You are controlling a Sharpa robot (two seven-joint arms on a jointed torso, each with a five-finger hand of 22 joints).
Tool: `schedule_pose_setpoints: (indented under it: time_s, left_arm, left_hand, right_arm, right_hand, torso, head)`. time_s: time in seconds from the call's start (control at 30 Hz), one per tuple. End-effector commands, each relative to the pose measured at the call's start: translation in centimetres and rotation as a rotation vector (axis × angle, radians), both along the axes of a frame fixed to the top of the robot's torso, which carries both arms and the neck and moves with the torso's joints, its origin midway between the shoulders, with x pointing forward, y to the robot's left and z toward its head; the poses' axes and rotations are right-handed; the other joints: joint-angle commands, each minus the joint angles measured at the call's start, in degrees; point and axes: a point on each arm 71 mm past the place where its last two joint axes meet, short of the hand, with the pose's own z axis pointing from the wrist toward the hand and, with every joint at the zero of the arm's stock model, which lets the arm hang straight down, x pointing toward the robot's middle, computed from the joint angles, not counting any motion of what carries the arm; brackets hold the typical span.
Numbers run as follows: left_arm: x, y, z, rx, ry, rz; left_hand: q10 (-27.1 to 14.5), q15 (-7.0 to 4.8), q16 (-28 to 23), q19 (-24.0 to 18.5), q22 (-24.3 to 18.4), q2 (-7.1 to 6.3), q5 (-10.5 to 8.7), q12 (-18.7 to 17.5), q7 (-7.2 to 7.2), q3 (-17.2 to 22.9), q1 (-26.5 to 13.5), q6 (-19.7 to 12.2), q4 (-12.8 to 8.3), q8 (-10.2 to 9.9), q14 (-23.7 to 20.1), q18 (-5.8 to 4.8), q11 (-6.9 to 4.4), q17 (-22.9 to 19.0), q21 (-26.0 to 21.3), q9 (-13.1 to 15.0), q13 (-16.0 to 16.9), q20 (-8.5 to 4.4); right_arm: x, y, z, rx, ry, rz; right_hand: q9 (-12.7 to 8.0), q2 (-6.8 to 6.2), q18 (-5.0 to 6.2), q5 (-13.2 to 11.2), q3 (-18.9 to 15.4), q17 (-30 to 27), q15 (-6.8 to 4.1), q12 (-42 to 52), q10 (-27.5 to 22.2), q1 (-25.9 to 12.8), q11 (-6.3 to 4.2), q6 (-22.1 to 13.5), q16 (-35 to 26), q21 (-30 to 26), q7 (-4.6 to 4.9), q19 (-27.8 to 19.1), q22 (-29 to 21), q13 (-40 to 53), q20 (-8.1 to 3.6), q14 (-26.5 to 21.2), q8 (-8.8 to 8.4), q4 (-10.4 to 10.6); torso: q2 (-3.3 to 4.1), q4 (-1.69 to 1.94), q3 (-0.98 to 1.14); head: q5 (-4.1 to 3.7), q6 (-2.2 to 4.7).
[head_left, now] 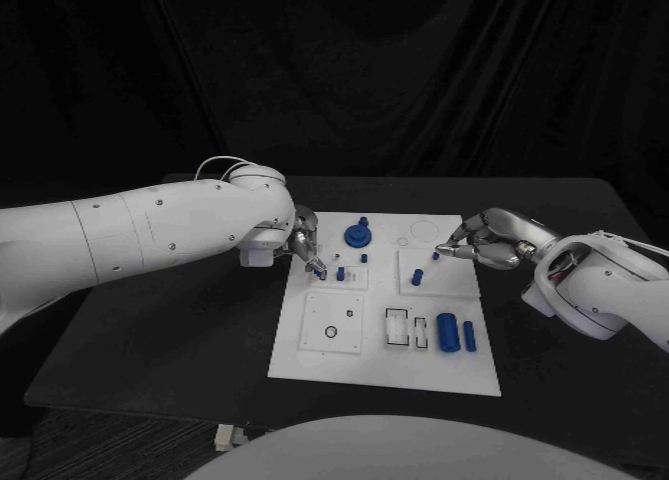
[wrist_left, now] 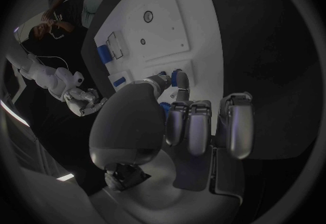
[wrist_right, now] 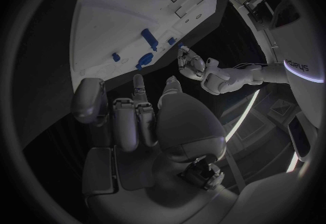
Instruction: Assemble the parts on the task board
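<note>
Left hand (head_left: pixel 307 250) pinches small blue part (head_left: pixel 340 272) at task board (head_left: pixel 385 375) left edge; right hand (head_left: pixel 486 240) fingers curled, grip unclear. Keep part upright, lower slowly.

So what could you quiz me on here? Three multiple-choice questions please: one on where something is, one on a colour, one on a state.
1. Where is the round part?
A. At the far end of the board
B. At the board's near edge
C. Off the board

2. What colour are the small pegs?
A. Red
B. Blue
C. Green

3. How is the big cylinder placed?
A. Standing upright
B. Leaning on the round part
C. Lying on its side

Answers:
1. A: the head view shows it at the board's far end, away from the robot.
2. B: they show blue against the white board.
3. C: its long side rests flat on the board, at the near right.
</note>
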Motion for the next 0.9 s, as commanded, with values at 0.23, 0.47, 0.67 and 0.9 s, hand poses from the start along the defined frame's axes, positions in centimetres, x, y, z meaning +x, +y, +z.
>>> schedule_pose_setpoints:
  time_s: [0.23,0.47,0.67,0.9]
  left_arm:
    - [0.1,-0.1,-0.2,-0.015,-0.096,0.022]
    - [-0.1,-0.1,-0.7,-0.024,-0.108,0.041]
    - [-0.2,0.0,-1.1,-0.027,-0.113,0.055]
    - [-0.4,0.0,-1.3,-0.017,-0.104,0.057]
  left_hand:
    - [4.0,-0.3,0.15,2.67,12.77,0.58,0.55,-0.2,-0.12,7.9,0.07,0.01,-7.87,-0.09,5.96,0.51,0.25,15.1,-0.07,-0.13,12.48,-0.07]
    - [3.93,-0.3,0.15,2.71,12.79,0.61,0.52,-0.37,-0.11,7.89,-0.11,0.0,-7.86,-0.08,5.96,0.49,0.27,15.1,0.01,-0.17,12.35,-0.06]
    - [3.9,-0.3,0.15,2.7,12.78,0.65,0.39,-0.44,-0.11,7.88,-0.25,-0.01,-7.85,-0.08,5.96,0.5,0.27,15.1,-0.02,-0.2,12.29,-0.06]
    - [3.92,-0.29,0.15,2.72,12.79,0.77,-0.39,-0.49,-0.15,7.83,-0.74,-0.06,-7.93,-0.1,5.96,0.49,0.26,15.1,0.0,-0.41,12.24,-0.05]
  right_arm:
    - [-0.1,0.1,-0.1,-0.002,0.004,-0.003]
    - [-0.2,0.1,-0.1,-0.001,0.004,-0.004]
    - [-0.2,0.0,-0.1,-0.001,0.004,-0.005]
    - [-0.2,0.1,-0.2,-0.001,0.004,-0.003]
  right_hand:
    - [0.1,0.28,0.3,0.09,-0.31,5.1,-0.39,-0.27,4.65,-0.26,-0.35,-0.05,-0.29,-0.41,-0.32,-0.03,6.17,12.92,-0.02,3.62,0.24,-0.02]
    - [0.1,0.27,0.28,0.09,-0.32,5.1,-0.39,-0.34,4.57,-0.25,-0.35,-0.04,-0.28,-0.31,-0.32,0.01,6.21,12.82,-0.02,3.62,0.24,-0.02]
    - [0.1,0.25,0.3,0.09,-0.34,5.13,-0.39,-0.42,4.47,-0.22,-0.35,-0.04,-0.27,-0.41,-0.32,-0.02,6.18,12.69,-0.02,3.62,0.24,-0.03]
    - [0.1,0.25,0.29,0.09,-0.35,5.12,-0.39,-0.5,4.39,-0.2,-0.35,-0.04,-0.28,-0.4,-0.32,-0.02,6.19,12.58,-0.02,3.62,0.24,-0.03]
  torso:
    - [0.02,0.01,0.0]
    - [0.0,0.0,0.02]
    - [0.01,0.0,0.0]
    - [0.01,0.01,0.02]
  head:
    - [-0.05,0.0]
    - [-0.13,0.0]
    - [-0.11,0.0]
    - [-0.04,0.0]
